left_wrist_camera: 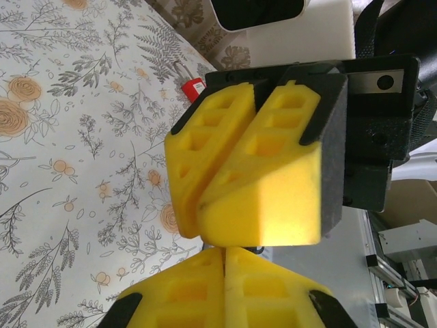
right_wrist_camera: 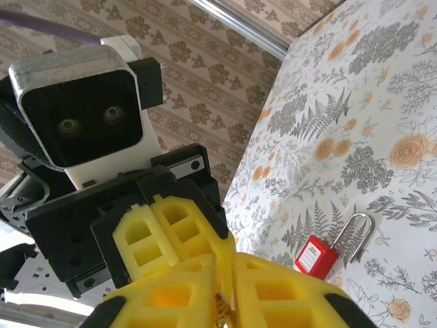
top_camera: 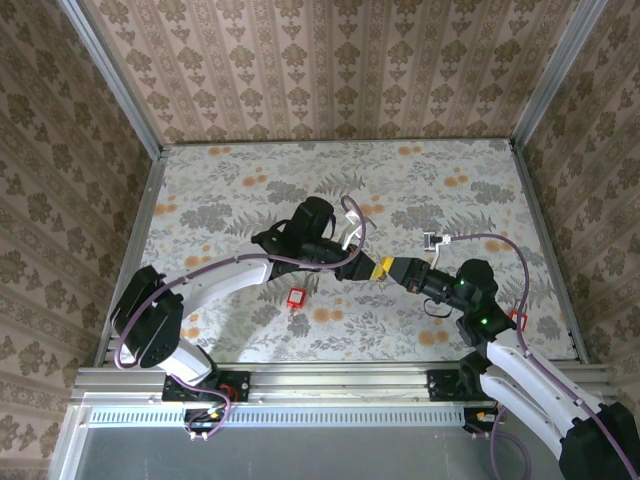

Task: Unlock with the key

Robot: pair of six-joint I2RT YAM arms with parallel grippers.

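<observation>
- Meeting tip to tip, left gripper [left_wrist_camera: 225, 281] is pressed closed; right gripper [right_wrist_camera: 222, 301] pinches a brassy key [right_wrist_camera: 220, 313].
- Red padlock [top_camera: 296, 297] lies apart, at their 8 o'clock.

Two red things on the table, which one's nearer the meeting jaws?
The red padlock with a silver shackle, in the open on the left arm's side. The other red piece lies farther off, partly hidden by the right arm.
</observation>
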